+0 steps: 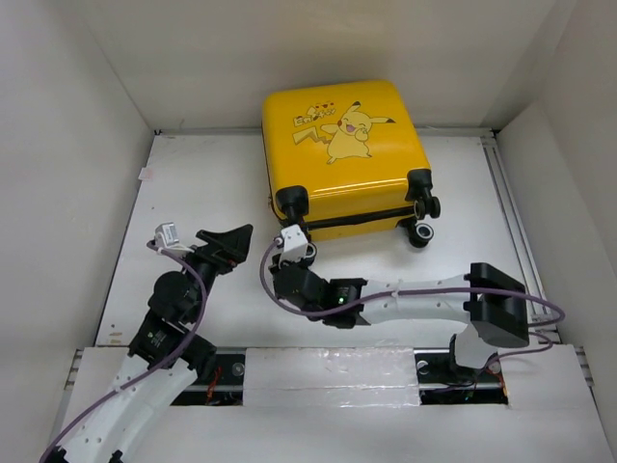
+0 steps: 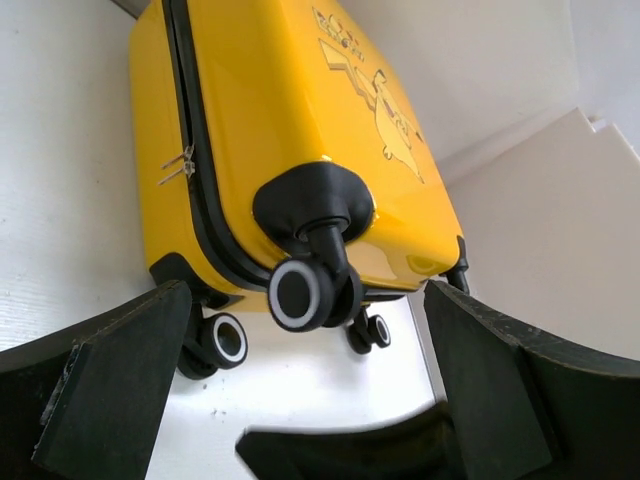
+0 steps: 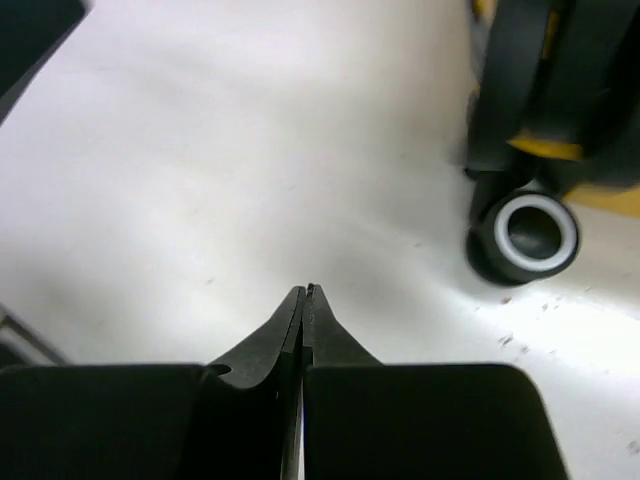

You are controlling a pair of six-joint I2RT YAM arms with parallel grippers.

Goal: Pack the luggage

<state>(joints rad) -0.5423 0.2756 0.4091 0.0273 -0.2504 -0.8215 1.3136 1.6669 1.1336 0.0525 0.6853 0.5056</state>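
My left gripper [image 2: 300, 440] gapes, my right gripper [image 3: 305, 295] is clenched empty; the yellow Pikachu suitcase [image 1: 342, 154] at 12 o'clock looks rigid and slick, so I'd grab its zip pulls [image 2: 176, 165].

Top external: high overhead, looking down on the desk [image 1: 193, 193].
Wrist views: low, close; both share the luggage [image 2: 300, 120] wheels [image 3: 525, 235].

A white table [image 1: 193, 193] fills the middle of the frame, with white walls [image 1: 67, 145] at left, right and top.
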